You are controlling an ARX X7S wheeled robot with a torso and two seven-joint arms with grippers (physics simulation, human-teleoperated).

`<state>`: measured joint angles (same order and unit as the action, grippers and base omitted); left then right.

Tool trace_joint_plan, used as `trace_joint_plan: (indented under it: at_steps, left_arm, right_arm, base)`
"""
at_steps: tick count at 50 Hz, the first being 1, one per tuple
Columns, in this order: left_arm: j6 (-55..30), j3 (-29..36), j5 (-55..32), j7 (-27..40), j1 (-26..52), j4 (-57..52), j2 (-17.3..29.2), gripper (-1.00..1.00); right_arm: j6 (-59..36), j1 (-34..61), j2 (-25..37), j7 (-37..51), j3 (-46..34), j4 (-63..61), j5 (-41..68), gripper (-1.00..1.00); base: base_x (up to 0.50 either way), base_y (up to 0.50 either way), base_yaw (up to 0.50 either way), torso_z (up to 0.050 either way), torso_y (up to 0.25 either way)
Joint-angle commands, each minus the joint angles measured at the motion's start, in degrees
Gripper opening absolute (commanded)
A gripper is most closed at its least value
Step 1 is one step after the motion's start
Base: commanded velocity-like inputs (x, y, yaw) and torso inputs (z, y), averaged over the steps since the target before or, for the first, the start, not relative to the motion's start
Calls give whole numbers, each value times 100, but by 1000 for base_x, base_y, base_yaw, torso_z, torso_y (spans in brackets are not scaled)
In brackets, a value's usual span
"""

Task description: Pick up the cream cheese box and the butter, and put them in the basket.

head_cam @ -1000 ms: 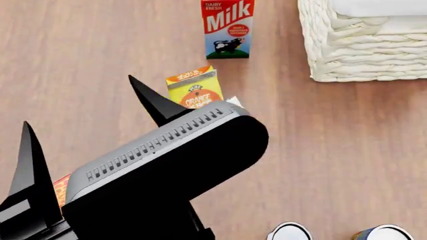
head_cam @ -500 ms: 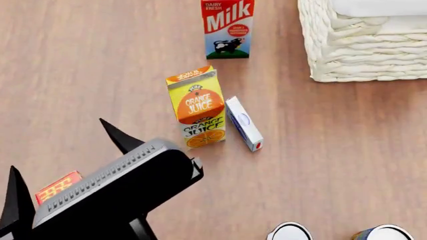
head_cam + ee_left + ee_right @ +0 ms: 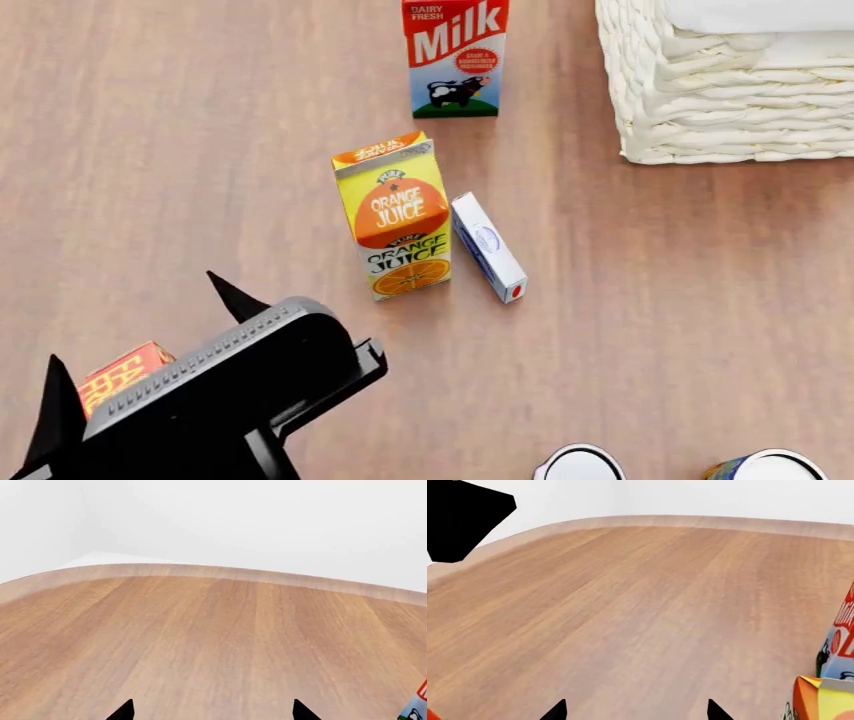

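The cream cheese box [image 3: 489, 250], small and white with a blue side, lies on the wooden table right of the orange juice carton. The red butter [image 3: 118, 378] lies at the lower left, partly hidden under my left gripper [image 3: 134, 315], which hangs open above it with nothing between its fingers. The left wrist view shows only that gripper's [image 3: 213, 711] two spread tips over bare wood, and part of the milk carton at the lower right edge. The white wicker basket [image 3: 721, 100] stands at the top right. My right gripper [image 3: 635, 711] is out of the head view; its tips stand wide apart and empty.
An orange juice carton [image 3: 395, 215] stands beside the cream cheese box, and a milk carton [image 3: 454, 55] stands behind it; both show at the edge of the right wrist view. Two white-rimmed round things [image 3: 579, 465] sit at the near edge.
My left gripper has dropped and moved toward the near left, uncovering the juice carton and cream cheese box, and now hangs over the butter. The boxes have not moved.
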<state>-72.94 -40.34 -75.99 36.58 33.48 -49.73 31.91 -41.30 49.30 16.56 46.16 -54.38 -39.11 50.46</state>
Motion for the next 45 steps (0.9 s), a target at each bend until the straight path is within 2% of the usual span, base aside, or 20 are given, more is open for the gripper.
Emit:
trace_joint_plan:
  at_steps: [1, 23, 31, 45]
  left_arm:
    - [74, 32, 22, -2, -36, 21, 24, 100]
    - [180, -21, -125, 80, -106, 24, 109, 100]
    - [215, -59, -212, 133, -117, 42, 146, 100]
    - [293, -91, -252, 145, -167, 50, 189, 100]
  right_arm:
    - [159, -208, -100, -65, -141, 246, -139, 100]
    - [560, -581, -554, 215, -201, 635, -431, 100]
    - [688, -725, -835, 282, -524, 869, -757, 100]
    - [783, -887, -879, 168, -931, 1224, -1041, 100]
  base:
    - [0, 0, 0, 0, 0]
    - [0, 0, 0, 0, 0]
    - [0, 0, 0, 0, 0]
    - [0, 0, 0, 0, 0]
